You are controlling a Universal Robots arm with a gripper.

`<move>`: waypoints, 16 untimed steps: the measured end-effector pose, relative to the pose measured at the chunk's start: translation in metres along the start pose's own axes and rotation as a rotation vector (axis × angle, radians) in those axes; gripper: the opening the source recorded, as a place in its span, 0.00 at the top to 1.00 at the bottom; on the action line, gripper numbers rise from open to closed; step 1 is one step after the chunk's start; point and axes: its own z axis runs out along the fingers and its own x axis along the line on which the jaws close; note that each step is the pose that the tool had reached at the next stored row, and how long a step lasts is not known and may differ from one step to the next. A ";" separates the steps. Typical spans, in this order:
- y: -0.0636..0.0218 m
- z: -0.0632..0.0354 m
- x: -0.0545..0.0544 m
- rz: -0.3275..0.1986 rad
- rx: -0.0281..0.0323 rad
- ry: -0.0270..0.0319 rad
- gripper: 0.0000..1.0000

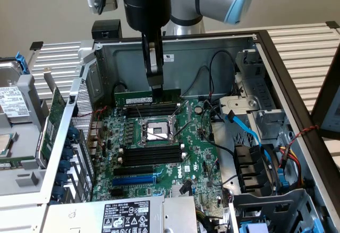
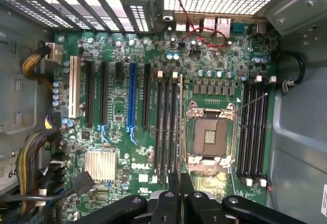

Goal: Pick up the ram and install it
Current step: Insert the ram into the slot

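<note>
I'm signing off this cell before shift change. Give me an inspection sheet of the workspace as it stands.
Surface: motherboard in an open case; CPU socket uncovered.
Job's things: ram upright at the slots beside the socket; cannot tell whether it is seated.
Clutter: nothing seen.
Grippers: gripper shut on the ram's top edge.
Cables: blue cable and black loop at the exterior view's right; yellow-black bundle at the board's edge.
Surroundings: green card and drive outside the case at the exterior view's left; slatted table.
</note>
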 end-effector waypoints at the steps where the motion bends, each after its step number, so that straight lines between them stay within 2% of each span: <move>1: 0.0001 0.0019 0.000 0.000 -0.0002 -0.0004 0.87; 5: 0.0004 0.0083 0.000 0.002 -0.0003 -0.0033 0.87; 9: 0.0005 0.0108 0.000 0.007 -0.0003 -0.0033 0.87; 12: 0.0006 0.0112 0.000 0.010 0.0036 -0.0032 0.87; 14: 0.0006 0.0116 0.000 0.012 0.0076 -0.0009 0.87; 16: 0.0006 0.0116 0.000 0.013 0.0094 0.0064 0.87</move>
